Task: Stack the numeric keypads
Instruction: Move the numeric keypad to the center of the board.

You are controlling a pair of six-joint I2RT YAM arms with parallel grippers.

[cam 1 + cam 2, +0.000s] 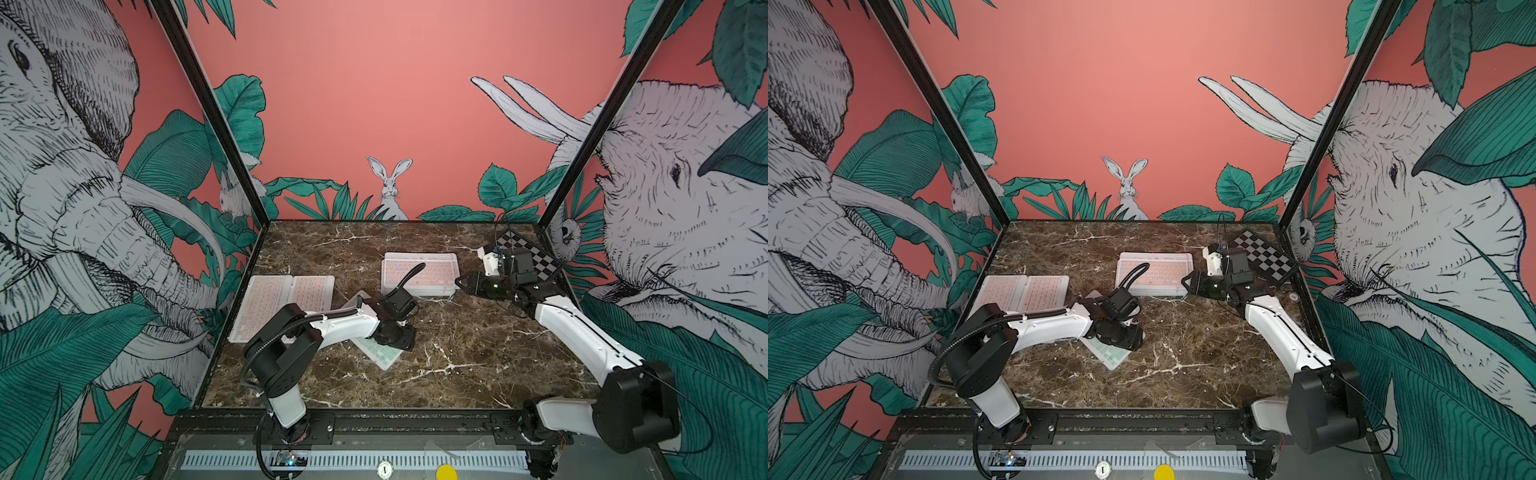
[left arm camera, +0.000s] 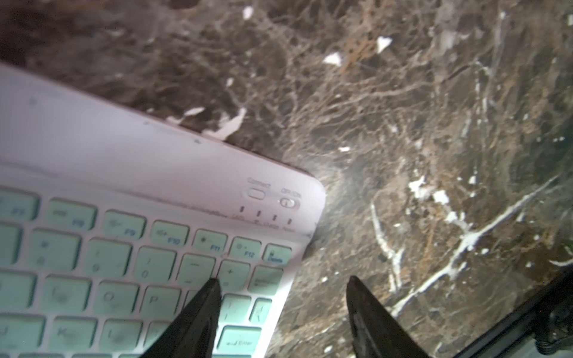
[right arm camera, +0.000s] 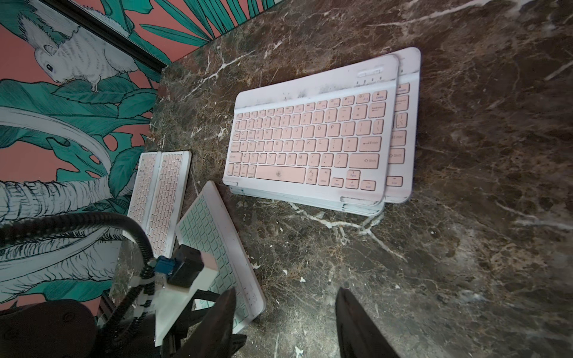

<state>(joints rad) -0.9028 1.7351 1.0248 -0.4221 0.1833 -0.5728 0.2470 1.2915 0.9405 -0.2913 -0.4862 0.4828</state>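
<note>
In a top view, your left gripper (image 1: 395, 338) points down onto the mint keypad (image 1: 380, 355). Your right gripper (image 1: 462, 282) hovers just beside the pink stack (image 1: 432, 270).

Left wrist: the jaws are parted, gripping nothing. One fingertip (image 2: 212, 286) is over the mint keys, the other past the edge.

Right wrist: the jaws are parted and empty, with the stack ahead.

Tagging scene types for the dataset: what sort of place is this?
Probably a staged robot data-collection booth: marble-look tabletop, jungle-mural walls in a black frame, left arm and right arm mounted on a front rail.
</note>
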